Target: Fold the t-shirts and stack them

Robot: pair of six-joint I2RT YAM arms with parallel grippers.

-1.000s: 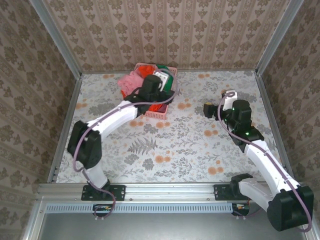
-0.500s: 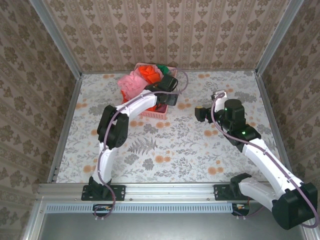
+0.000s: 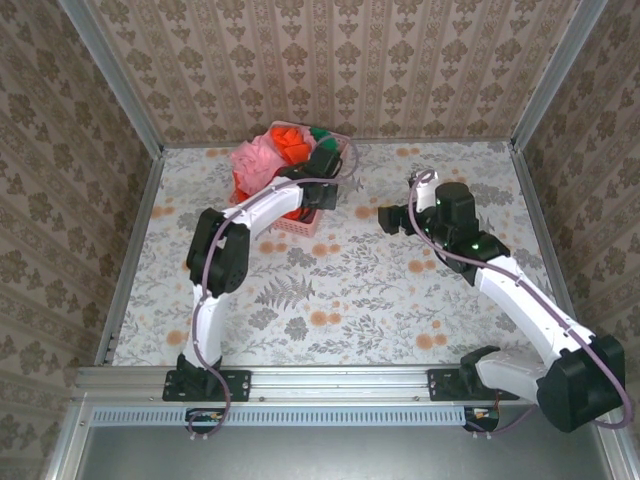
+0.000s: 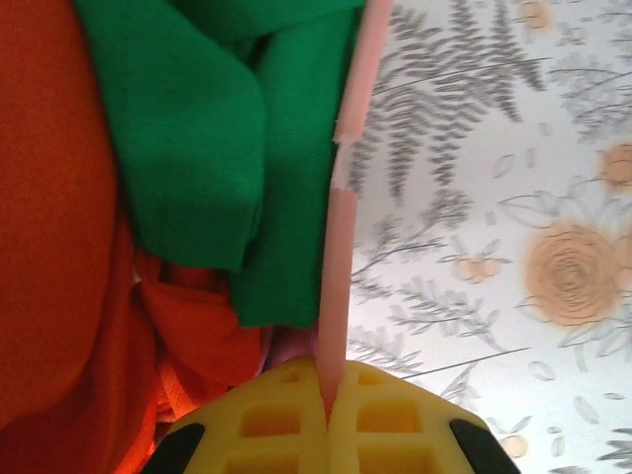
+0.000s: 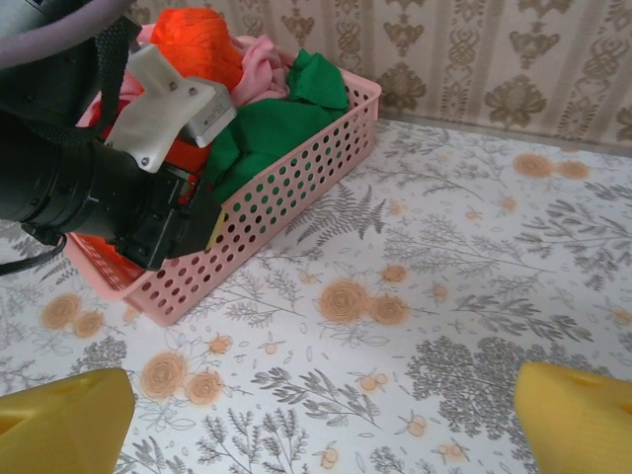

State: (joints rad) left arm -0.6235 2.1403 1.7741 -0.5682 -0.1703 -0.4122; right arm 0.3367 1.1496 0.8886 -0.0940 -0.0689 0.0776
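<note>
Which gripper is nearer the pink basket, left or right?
Left. The left gripper is shut on the rim of the pink basket; the right gripper hangs open over the table, apart from it.

Ahead of your right pincer [image 5: 321,420], whose fingers stand wide apart, the floral-patterned table [image 5: 474,286] lies bare as far as the papered back wall [image 5: 474,59]. That is your open lane. Ahead and to its left, the pink plastic lattice basket [image 5: 296,168] stands in the way. The left arm's black wrist [image 5: 89,197] covers that basket's near end. Your left pincer [image 4: 326,420] is clamped on the basket's thin rim. On its left, the bunched green cloth t-shirt [image 4: 197,128] and the bright orange cloth t-shirt [image 4: 49,197] pack the basket up to the rim. On its right the table is bare.
</note>
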